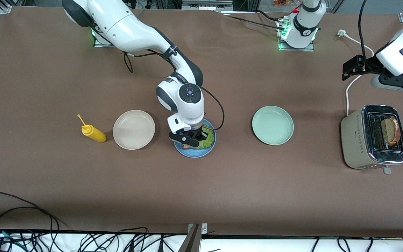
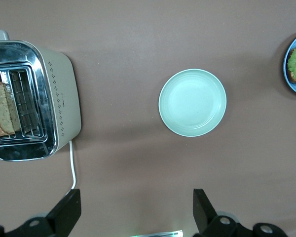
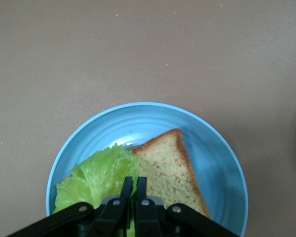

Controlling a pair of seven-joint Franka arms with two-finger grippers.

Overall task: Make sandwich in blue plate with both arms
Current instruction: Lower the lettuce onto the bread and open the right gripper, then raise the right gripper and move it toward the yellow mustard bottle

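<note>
Blue plate [image 1: 195, 153]: mid-table, between the beige plate [image 1: 133, 129] and the green plate [image 1: 272, 125].
Bread [image 3: 170, 170]: lies in the blue plate, with lettuce [image 3: 96, 180] on part of it.
Right gripper [image 1: 190, 140]: low over the blue plate, above the lettuce.
Mustard bottle [image 1: 93, 132]: lying on the table just beside the beige plate, toward the right arm's end.
Toaster [image 1: 374, 138]: toward the left arm's end, well apart from the green plate.
Second slice [image 1: 391, 131]: stands in a toaster slot.
Left gripper [image 2: 133, 210]: up over bare table, between toaster and green plate.
</note>
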